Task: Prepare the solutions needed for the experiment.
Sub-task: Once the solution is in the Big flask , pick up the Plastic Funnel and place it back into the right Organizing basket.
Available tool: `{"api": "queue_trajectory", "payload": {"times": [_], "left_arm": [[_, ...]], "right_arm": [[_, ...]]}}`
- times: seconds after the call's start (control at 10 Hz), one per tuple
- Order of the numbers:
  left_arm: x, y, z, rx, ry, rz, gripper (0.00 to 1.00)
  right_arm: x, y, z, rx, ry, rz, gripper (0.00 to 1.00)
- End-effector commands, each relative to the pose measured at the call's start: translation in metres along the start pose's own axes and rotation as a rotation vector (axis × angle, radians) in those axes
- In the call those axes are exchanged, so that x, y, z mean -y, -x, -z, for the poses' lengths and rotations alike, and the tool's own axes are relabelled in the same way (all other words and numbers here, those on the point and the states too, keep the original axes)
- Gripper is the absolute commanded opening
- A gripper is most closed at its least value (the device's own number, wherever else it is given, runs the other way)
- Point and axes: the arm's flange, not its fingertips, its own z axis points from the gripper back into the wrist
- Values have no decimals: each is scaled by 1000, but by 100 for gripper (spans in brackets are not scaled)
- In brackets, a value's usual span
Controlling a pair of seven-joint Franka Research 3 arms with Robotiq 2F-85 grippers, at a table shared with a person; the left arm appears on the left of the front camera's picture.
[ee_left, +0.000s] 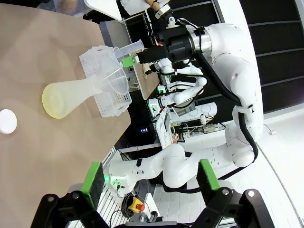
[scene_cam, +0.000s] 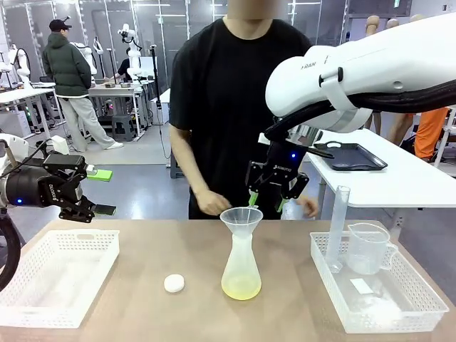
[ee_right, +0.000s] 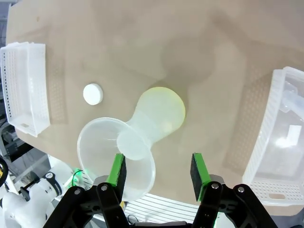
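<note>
Front view, flask [scene_cam: 241,251] upright — solutions [scene_cam: 241,288] at base

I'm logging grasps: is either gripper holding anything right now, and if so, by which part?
Nothing is held. The right gripper hangs open just above the funnel, not clamped on it; the left gripper is open and empty.

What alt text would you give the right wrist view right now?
The right tool hangs open and empty over a clear funnel seated in a flask holding pale yellow solutions. A white cap lies nearby, a white basket at one edge and a second basket at the other.
</note>
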Motion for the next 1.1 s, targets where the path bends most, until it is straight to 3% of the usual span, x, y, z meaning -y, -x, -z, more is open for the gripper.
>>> {"api": "queue_trajectory", "payload": {"times": [0.0, 0.9, 1.0], "left_arm": [[2, -1, 1, 11, 26, -9, 100], [2, -1, 1, 11, 26, -9, 100], [2, -1, 1, 11, 26, -9, 100]], "right_arm": [[-12, 1, 7, 8, -14, 41, 69], [-6, 10, 39, -55, -48, 71, 69], [-6, 12, 40, -62, -53, 78, 53]]}}
